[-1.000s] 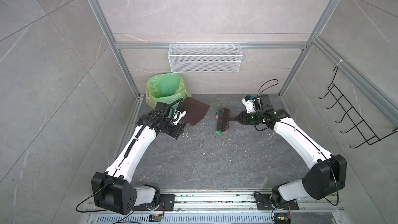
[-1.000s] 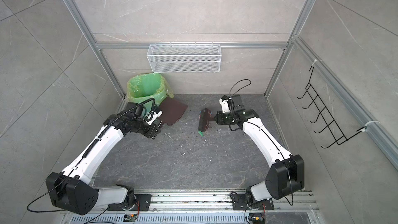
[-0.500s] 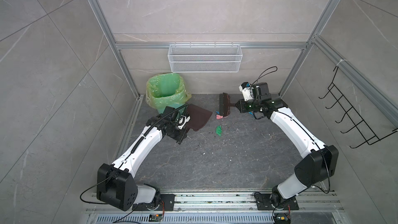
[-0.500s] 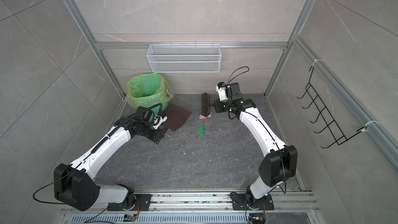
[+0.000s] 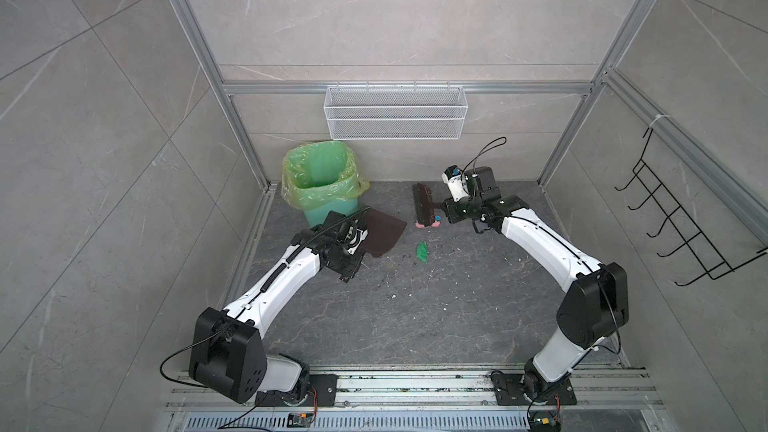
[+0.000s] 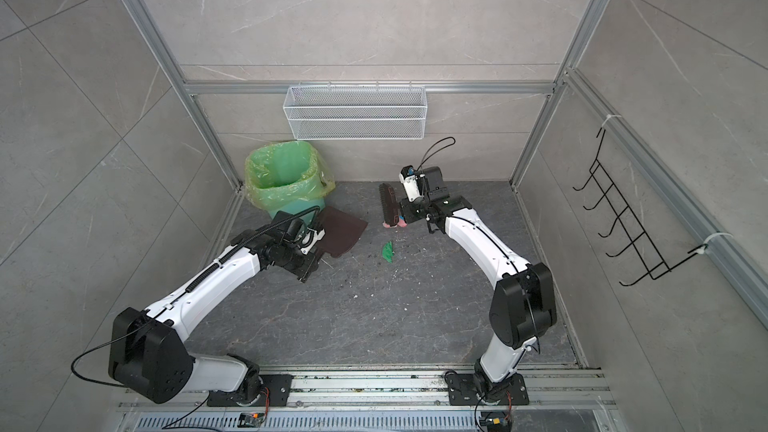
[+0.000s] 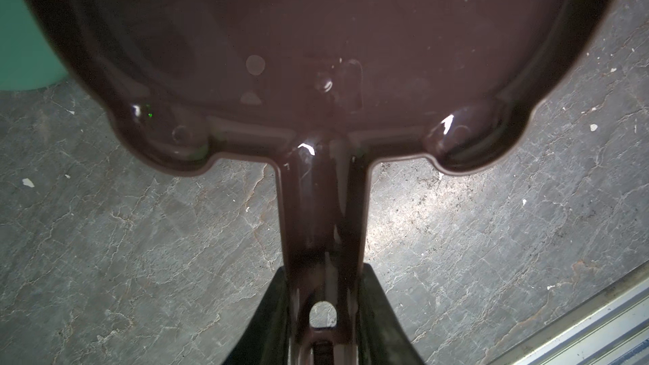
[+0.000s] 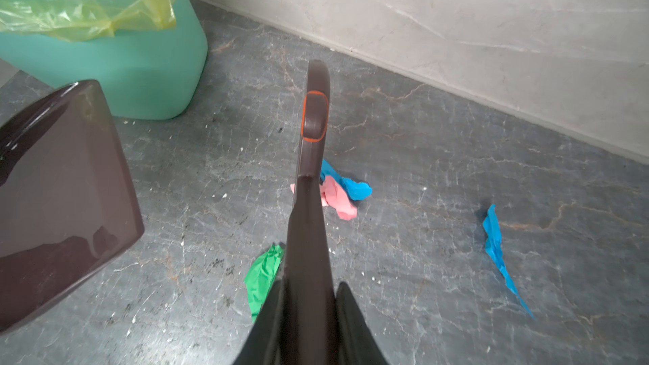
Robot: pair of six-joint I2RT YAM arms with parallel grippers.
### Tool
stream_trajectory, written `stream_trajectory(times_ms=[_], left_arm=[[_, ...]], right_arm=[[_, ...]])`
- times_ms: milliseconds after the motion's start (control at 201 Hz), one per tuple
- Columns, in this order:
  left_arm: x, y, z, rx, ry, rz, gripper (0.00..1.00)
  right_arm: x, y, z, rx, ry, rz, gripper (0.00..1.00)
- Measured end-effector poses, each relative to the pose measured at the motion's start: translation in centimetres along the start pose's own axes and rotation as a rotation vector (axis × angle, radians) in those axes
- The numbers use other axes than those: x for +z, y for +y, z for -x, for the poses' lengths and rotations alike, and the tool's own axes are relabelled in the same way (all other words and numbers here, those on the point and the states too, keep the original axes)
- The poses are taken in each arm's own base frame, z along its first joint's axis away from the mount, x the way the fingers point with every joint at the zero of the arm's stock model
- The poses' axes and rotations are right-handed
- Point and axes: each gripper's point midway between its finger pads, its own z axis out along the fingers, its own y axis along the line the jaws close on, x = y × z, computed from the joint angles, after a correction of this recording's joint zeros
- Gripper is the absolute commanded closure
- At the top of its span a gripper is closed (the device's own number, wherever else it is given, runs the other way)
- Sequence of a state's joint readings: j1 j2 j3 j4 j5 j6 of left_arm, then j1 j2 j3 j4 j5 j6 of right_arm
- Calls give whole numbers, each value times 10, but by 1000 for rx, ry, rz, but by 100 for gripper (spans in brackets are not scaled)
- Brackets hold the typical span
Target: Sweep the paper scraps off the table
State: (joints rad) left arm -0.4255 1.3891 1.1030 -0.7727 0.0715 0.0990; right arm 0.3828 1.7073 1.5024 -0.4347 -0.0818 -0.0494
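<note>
On the dark grey table (image 5: 415, 326) lie paper scraps. A green one (image 5: 422, 252) (image 8: 263, 279) is near the middle, and a pink one (image 8: 337, 198) and a blue one (image 8: 354, 186) lie together (image 5: 428, 224) beside the brush. A blue strip (image 8: 497, 251) shows only in the right wrist view. My right gripper (image 5: 444, 209) (image 8: 309, 293) is shut on the handle of the dark brush (image 5: 423, 203) (image 8: 314, 117), whose head stands towards the back wall. My left gripper (image 5: 355, 243) (image 7: 323, 275) is shut on the handle of the brown dustpan (image 5: 382, 232) (image 7: 316, 29), left of the green scrap.
A teal bin (image 5: 322, 184) (image 8: 140, 75) with a green bag stands at the back left, just behind the dustpan. A white wire basket (image 5: 395, 114) hangs on the back wall, a black hook rack (image 5: 685, 222) on the right wall. Tiny white crumbs dot the table.
My right arm carried the brush away from the green scrap towards the back wall, so it now stands beside the pink and blue scraps. The dustpan shifted slightly forward.
</note>
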Motion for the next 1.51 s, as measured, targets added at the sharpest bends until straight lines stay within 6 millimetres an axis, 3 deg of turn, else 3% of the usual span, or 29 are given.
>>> stream_trajectory(times_ms=[339,583,782,961,1230,1384,1514], left_arm=[[9,1,-12,-9,31,16,100],[6,4,-17,-8,29,38,100],[6,4,-17,-8,26,39,100],[6,4,-17,-8,27,38,100],[15,3,-21,7,72,33,100],[20,1,-20,34,108,34,100],[20,1,-19,52,118,45,100]], right_arm=[[4,-8,12,-20,-52,-45,100],[15,-8,-5,-34,6,-45,100],[15,13,-30,-64,88,26,100],[-11,31,-54,-75,132,91,100],[-63,45,-61,-69,147,154,100],[-74,57,-58,-60,158,227,100],[-77,55,-56,-61,151,215,100]])
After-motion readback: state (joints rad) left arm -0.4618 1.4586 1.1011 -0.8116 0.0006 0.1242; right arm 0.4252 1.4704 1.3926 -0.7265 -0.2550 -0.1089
